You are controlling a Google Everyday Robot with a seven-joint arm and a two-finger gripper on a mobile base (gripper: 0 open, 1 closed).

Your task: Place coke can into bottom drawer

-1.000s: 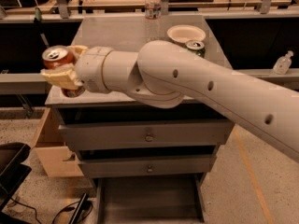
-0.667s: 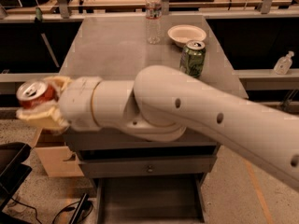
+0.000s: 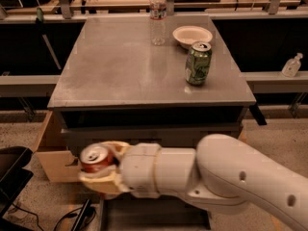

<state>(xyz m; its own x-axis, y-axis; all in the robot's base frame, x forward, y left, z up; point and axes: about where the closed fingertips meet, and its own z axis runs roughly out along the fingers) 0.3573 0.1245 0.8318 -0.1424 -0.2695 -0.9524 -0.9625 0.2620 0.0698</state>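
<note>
Now held: coke can [image 3: 96,159], pinched between the jaws
Jaws: below the bench [image 3: 120,66] front edge, toward its left corner
Bottom drawer [image 3: 144,220]: partly visible beneath the arm [image 3: 231,177]
Green can [image 3: 198,63]: standing on bench, near right edge

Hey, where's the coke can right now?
In the camera view, the coke can is low on the left, gripped in the pincer in front of the cabinet, below the tabletop and just right of the cardboard box.
</note>
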